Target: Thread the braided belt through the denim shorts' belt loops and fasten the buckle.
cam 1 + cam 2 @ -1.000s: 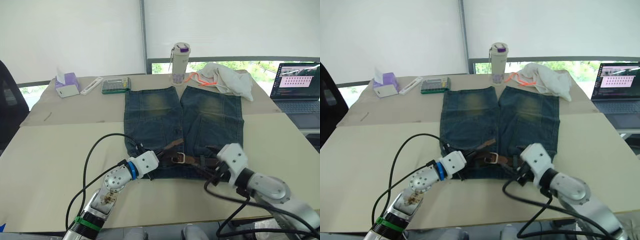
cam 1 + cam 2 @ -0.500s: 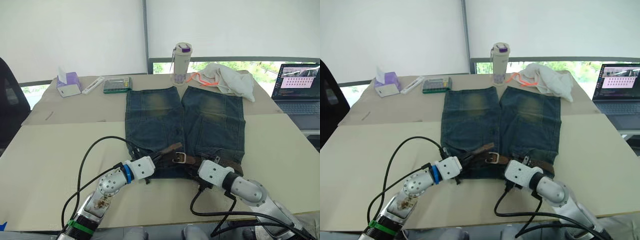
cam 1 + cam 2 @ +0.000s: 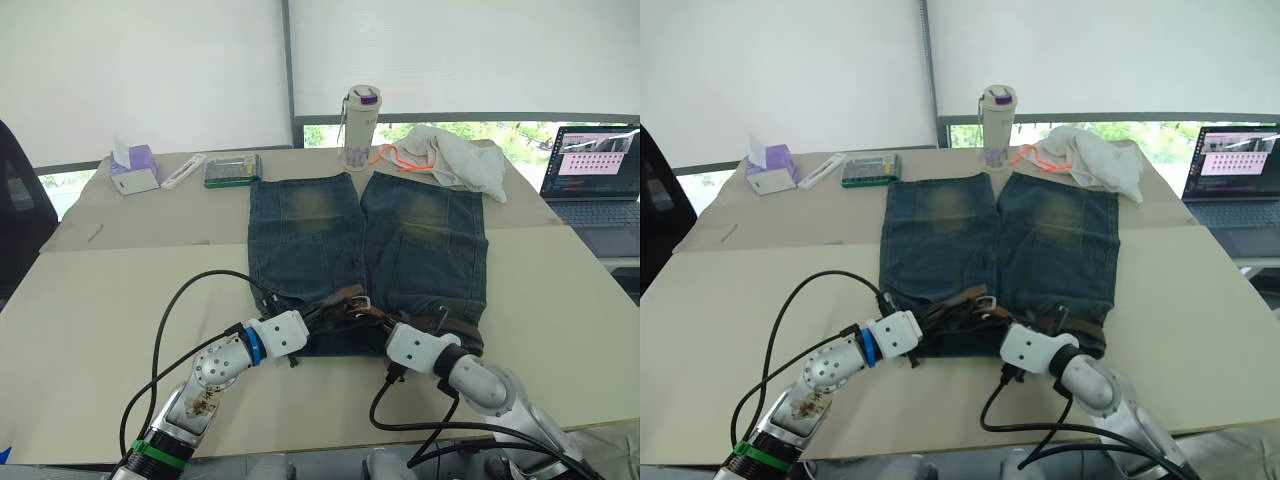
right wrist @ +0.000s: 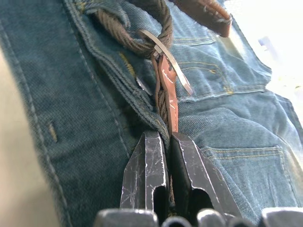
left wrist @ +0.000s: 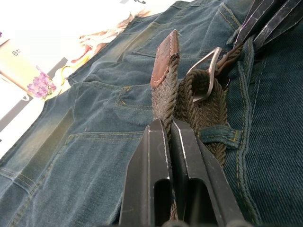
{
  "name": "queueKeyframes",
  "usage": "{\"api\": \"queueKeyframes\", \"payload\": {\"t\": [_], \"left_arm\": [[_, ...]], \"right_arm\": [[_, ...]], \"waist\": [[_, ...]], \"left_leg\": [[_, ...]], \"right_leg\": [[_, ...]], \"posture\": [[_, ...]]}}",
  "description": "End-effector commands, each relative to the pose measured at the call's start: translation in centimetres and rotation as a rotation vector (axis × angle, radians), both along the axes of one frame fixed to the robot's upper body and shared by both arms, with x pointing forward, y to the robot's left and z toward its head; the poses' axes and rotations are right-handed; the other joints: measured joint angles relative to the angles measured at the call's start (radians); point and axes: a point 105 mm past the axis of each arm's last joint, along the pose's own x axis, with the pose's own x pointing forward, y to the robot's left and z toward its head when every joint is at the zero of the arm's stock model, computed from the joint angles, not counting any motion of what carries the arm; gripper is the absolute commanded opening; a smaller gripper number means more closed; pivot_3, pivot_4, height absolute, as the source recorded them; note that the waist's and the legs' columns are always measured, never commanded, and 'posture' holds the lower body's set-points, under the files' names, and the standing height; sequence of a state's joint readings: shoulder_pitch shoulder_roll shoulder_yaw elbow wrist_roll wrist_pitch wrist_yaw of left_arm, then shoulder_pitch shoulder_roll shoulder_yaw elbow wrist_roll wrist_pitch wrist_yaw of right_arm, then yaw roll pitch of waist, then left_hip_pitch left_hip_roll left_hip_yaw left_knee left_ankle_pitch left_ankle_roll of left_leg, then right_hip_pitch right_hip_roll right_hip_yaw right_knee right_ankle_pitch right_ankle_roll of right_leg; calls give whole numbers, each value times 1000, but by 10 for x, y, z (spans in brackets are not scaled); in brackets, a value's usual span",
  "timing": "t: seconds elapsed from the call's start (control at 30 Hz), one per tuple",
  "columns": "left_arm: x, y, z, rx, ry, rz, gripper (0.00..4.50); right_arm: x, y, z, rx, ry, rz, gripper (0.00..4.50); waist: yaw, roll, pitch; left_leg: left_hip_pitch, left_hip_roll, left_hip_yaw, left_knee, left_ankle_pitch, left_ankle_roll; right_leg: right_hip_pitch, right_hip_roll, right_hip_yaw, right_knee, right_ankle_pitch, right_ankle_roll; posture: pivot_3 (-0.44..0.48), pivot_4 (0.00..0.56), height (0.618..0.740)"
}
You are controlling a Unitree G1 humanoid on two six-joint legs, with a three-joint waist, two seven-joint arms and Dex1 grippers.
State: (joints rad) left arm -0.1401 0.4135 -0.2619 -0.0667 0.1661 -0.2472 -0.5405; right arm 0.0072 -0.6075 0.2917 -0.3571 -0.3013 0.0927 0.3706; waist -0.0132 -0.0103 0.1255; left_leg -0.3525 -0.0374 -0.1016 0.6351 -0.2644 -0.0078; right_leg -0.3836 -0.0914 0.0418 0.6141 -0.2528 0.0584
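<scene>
The denim shorts [image 3: 320, 240] lie flat on the table, waistband toward me. The braided belt [image 3: 448, 326] runs along that waistband and under a belt loop [image 5: 218, 135]. In the left wrist view my left gripper [image 5: 168, 124] is shut on the braided belt just below its brown leather tip [image 5: 165, 56], with the silver buckle [image 5: 208, 71] beside it. My right gripper [image 4: 163, 135] is shut on the strap right behind the buckle [image 4: 166, 53]. From the head, both grippers meet at the waistband's middle, left gripper [image 3: 314, 318] and right gripper [image 3: 386, 322] either side of the buckle [image 3: 362, 302].
A bottle [image 3: 361, 125] and a white cloth with orange cord [image 3: 452, 155] sit beyond the legs. A tissue box [image 3: 135, 168], a white stick [image 3: 183, 171] and a green case [image 3: 232, 169] lie at the back left, a laptop [image 3: 595, 175] at the right. Black cables [image 3: 178, 310] loop over the near table.
My right gripper slid left along the waistband to the buckle and closed on the strap. The buckle end has bunched up toward the middle. The left gripper kept its hold.
</scene>
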Motion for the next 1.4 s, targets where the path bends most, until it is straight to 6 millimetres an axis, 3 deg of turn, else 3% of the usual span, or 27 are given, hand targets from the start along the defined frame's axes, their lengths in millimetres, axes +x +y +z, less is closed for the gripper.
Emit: {"api": "queueKeyframes", "payload": {"t": [0.03,0.2,0.3,0.63,1.07,1.4], "left_arm": [[1,-3,13,-36,12,12,0],[4,-7,14,58,108,42,0],[2,-10,26,92,95,33,0],[-3,-6,36,374,-185,-23,0],[3,-6,32,500,-242,-63,0],[0,-21,37,534,-317,-126,0]], "right_arm": [[7,-2,33,36,-207,-35,37],[10,-5,45,-29,-370,-57,37],[12,-10,45,-83,-429,-69,37],[14,-22,33,-200,-500,-81,37],[12,-22,41,-300,-656,-39,37],[10,-15,40,-303,-679,-7,37]], "waist": [[1,0,0],[4,0,0],[1,0,0],[2,0,0],[1,0,0],[1,0,0]], "left_leg": [[0,0,0,0,0,0],[0,-1,0,0,0,-1],[0,-1,1,0,1,-1],[0,-1,1,0,1,-2],[0,-1,1,0,1,-2],[0,-1,1,0,1,-2]], "right_leg": [[0,0,0,0,0,0],[0,0,0,0,0,0],[0,0,0,0,0,0],[0,0,0,0,0,0],[0,0,0,1,0,0],[0,0,1,1,0,0]], "posture": [[0,150,740],[0,150,740],[0,150,740],[0,150,740],[0,150,740],[0,150,740]]}}
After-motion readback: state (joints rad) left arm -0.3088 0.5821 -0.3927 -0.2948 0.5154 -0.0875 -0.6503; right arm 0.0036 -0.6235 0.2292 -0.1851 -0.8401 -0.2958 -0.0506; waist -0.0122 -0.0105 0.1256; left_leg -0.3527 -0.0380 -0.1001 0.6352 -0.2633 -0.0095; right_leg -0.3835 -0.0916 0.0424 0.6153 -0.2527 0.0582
